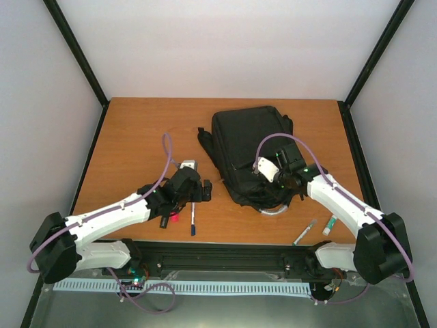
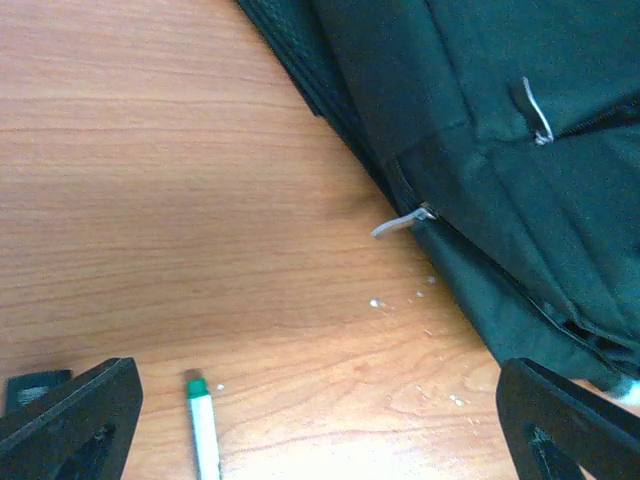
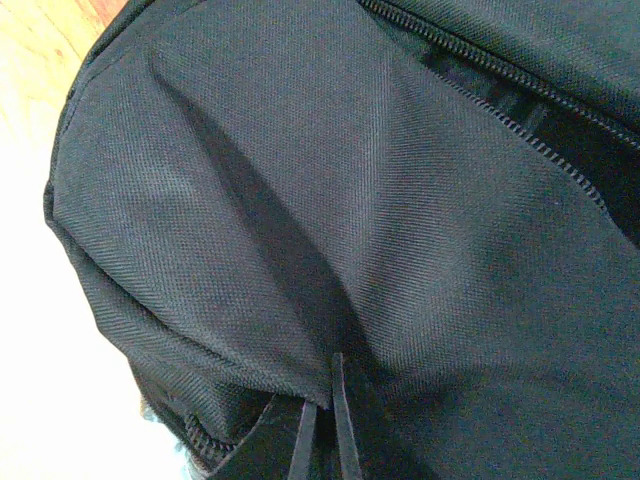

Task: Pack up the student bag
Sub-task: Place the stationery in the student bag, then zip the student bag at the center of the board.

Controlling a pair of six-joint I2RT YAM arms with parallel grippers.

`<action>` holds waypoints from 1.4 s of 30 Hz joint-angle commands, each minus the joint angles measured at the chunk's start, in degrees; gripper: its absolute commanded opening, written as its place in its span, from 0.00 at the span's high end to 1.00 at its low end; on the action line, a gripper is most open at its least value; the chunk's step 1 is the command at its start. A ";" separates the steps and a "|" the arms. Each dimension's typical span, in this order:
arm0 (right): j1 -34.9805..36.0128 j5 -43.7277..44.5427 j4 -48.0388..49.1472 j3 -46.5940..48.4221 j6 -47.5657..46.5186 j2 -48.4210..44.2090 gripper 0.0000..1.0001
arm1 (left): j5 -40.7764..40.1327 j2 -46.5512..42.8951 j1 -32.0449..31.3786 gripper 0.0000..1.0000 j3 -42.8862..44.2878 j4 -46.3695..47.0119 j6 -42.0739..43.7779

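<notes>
**R gripper pinching the bag, L gripper waiting wide open over a pen**

R gripper (image 3: 322,410): fingers are sitting pressed together w/ a fold of black fabric running down into them, so it is apparently pinching the student bag (image 1: 251,147) near its lower front edge. Nothing else is in its grasp. Just above, in the R wrist view, a zip opening (image 3: 520,95) is gaping, dark inside; contents can't be told.

L gripper (image 2: 318,385): jaws are spread wide, holding and touching nothing, hovering over bare table (image 2: 150,200). A white pen (image 2: 204,430) w/ a green tip is lying between the fingers, closer to the left one. A metal zip pull (image 2: 400,222) is sticking out from the bag's edge nearby.

Step, as I'm reading it: R is lifting or steadying the fabric to hold the bag open, while L is lining up to pick the pen. Next move is calling for L to centre over the pen, drop, and close on it, then carry it to the opening.

The bag is lying flat mid-table, toward the far R side. One more pen and a short, thick green-and-white tube are waiting near the R arm's base.
</notes>
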 commanded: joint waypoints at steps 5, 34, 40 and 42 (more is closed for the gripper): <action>-1.19 0.33 1.40 -2.54 2.30 -2.01 0.97 | -6.73 -1.92 0.50 0.00 3.06 2.38 7.11; -7.08 -20.09 -9.67 6.98 -1.11 -2.57 0.36 | 17.64 25.32 6.80 0.48 11.58 10.15 27.03; -13.99 -27.89 -11.10 7.28 -2.93 -0.77 0.36 | 23.25 26.24 8.19 0.53 4.80 24.33 28.01; -16.01 -28.69 -11.65 7.59 -3.95 0.45 0.36 | 24.05 27.05 8.19 0.54 3.58 26.71 29.33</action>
